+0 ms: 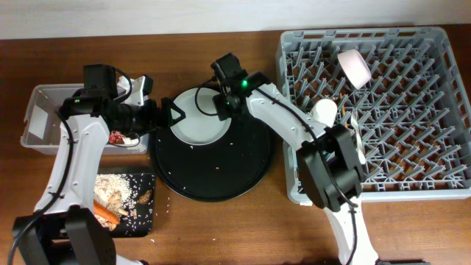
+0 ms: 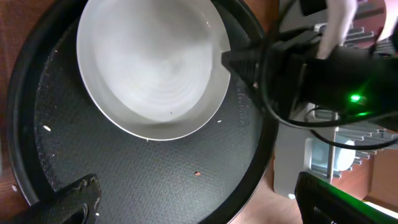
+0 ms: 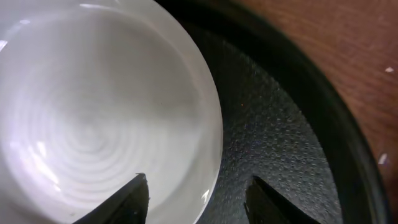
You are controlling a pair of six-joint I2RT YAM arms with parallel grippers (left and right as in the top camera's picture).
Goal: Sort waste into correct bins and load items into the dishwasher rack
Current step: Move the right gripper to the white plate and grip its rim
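Note:
The pale round plate (image 1: 197,118) (image 2: 149,68) (image 3: 93,118) lies on the big round black tray (image 1: 213,177). My right gripper (image 1: 221,104) (image 3: 199,202) is open astride the plate's right rim, one finger over the plate and the other over the tray. At the plate's left edge my left gripper (image 1: 171,114) (image 2: 199,205) hangs wide open above the tray, holding nothing. The grey dishwasher rack (image 1: 397,154) holds a white-pinkish bowl (image 1: 355,66), a cream cup (image 1: 322,112) and a white fork (image 1: 358,140).
A clear tub (image 1: 40,110) stands at the left with a red wrapper (image 1: 118,138) at its near right end. The shallow black tray (image 1: 143,221) below it holds grainy scraps (image 1: 114,190) and a carrot (image 1: 107,215). Small crumbs dot the round tray.

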